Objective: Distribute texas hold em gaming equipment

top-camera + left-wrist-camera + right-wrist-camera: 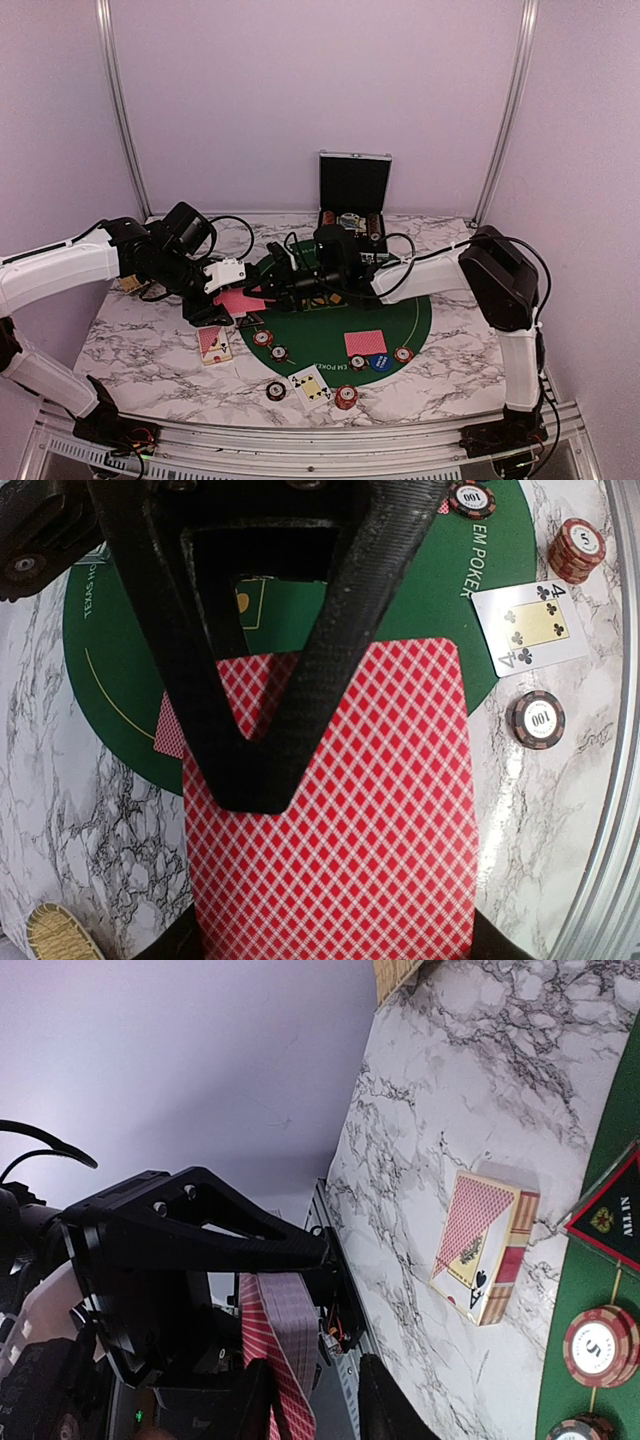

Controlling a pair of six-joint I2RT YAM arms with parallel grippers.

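My left gripper (232, 297) is shut on a stack of red-backed playing cards (370, 820), held flat above the mat's left edge. From the right, my right gripper (287, 285) reaches in, and one black finger (320, 660) lies across the top card. In the right wrist view the cards (285, 1330) stand edge-on between its jaws (312, 1392). They rest against one finger, with a gap to the other. A card box (213, 343) lies on the marble, near a dark triangular token (250, 320). Poker chips (346, 397), a blue disc (380, 362), face-down cards (365, 343) and a four of clubs (311, 385) lie around the mat's front.
The round green felt mat (405, 320) covers the table's middle. An open black case (354, 190) stands at the back edge. A straw basket (130, 285) sits behind my left arm. Cables trail from both wrists.
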